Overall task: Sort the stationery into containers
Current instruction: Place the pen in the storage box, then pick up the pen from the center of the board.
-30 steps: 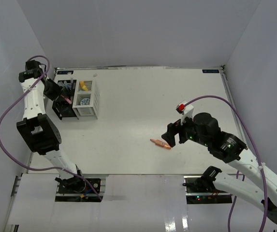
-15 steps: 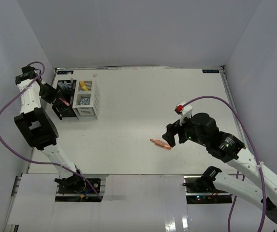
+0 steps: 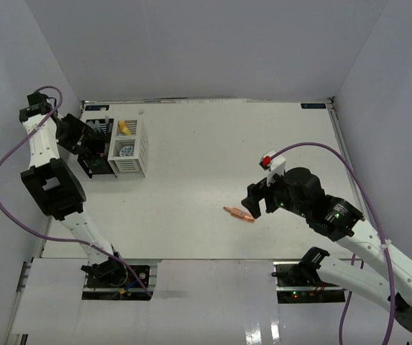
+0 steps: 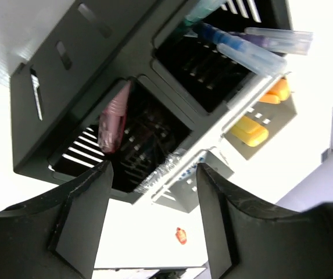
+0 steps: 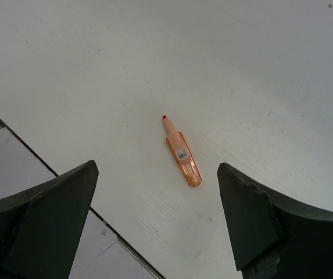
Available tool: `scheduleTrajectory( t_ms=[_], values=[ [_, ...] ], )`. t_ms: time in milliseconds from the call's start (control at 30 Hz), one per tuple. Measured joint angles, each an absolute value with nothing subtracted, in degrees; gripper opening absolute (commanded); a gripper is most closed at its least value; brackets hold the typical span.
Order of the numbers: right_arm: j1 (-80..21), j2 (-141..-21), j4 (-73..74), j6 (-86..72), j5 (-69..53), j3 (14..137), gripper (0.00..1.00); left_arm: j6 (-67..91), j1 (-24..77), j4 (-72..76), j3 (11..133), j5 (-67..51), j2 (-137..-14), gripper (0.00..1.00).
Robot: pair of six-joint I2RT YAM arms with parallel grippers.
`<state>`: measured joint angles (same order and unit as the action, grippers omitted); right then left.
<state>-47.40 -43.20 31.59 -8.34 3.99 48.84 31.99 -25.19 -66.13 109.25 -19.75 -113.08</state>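
Note:
The black container (image 3: 98,152) and the white container (image 3: 135,147) stand side by side at the far left. My left gripper (image 3: 88,143) hovers open over the black one (image 4: 67,70), empty, and a pink marker (image 4: 113,119) lies in the compartment just beyond its fingertips (image 4: 153,168). Blue pens (image 4: 242,46) stick out of another black compartment. Yellow markers (image 4: 247,131) sit in the white container (image 4: 215,160). An orange marker (image 3: 239,214) lies loose on the table. My right gripper (image 3: 259,201) hangs wide open above it (image 5: 183,157), empty (image 5: 156,167).
White walls enclose the table on three sides. The near table edge (image 5: 50,168) runs in front of the orange marker. A blue-white tape roll (image 3: 125,150) shows inside the white container.
My left gripper has opened and drawn back to the left, leaving the pink marker in the black container. The right arm and the orange marker have not moved.

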Motion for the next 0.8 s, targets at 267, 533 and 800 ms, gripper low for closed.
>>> scheduleTrajectory(
  t_ms=[267,533,800],
  values=[
    [-47.37,-43.64,31.57,-8.4,6.5,47.24,0.9,32.82,-21.85,-62.43,105.6,-21.04,-101.43,0.88],
    [-46.92,-50.39,33.15,-11.4,6.61,44.29,0.94,34.13,-8.86,-52.6,80.84,-23.55,-69.01,0.89],
    [-46.83,-64.51,32.95,-16.01,3.88,39.38,0.96,34.09,-5.48,-48.71,65.01,-24.8,-57.74,0.89]
  ],
)
